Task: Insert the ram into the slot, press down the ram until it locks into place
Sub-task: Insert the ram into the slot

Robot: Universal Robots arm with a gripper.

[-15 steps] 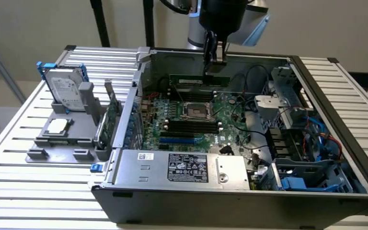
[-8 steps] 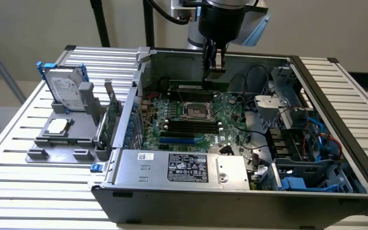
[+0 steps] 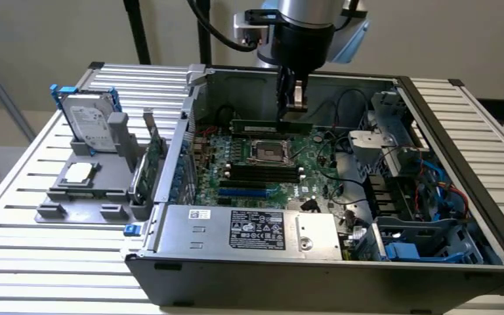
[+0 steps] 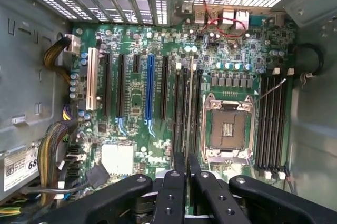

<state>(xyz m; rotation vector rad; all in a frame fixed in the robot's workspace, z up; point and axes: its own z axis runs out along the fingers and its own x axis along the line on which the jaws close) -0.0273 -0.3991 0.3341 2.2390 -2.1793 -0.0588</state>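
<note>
The ram (image 3: 272, 124) is a long, thin dark-green stick hanging level inside the open computer case (image 3: 462, 170), above the motherboard (image 3: 322, 177). My gripper (image 3: 291, 110) reaches down from above and is shut on the stick's upper edge towards its right-hand end in the exterior view. In the wrist view the ram (image 4: 188, 103) shows edge-on as a thin line running out from between my fingers (image 4: 174, 182). It lies along the bank of black memory slots (image 4: 179, 113) beside the CPU socket (image 4: 227, 128). From the exterior view the stick looks clear of the board, with the black slots (image 3: 261, 172) lower down.
A second bank of memory slots (image 4: 271, 124) sits on the other side of the socket. A grey fixture (image 3: 86, 190) at the exterior view's left holds a hard drive (image 3: 90, 125) and a green expansion card (image 3: 155, 157). The power supply (image 3: 252, 230) fills the case's front; cables (image 3: 436, 190) crowd its right.
</note>
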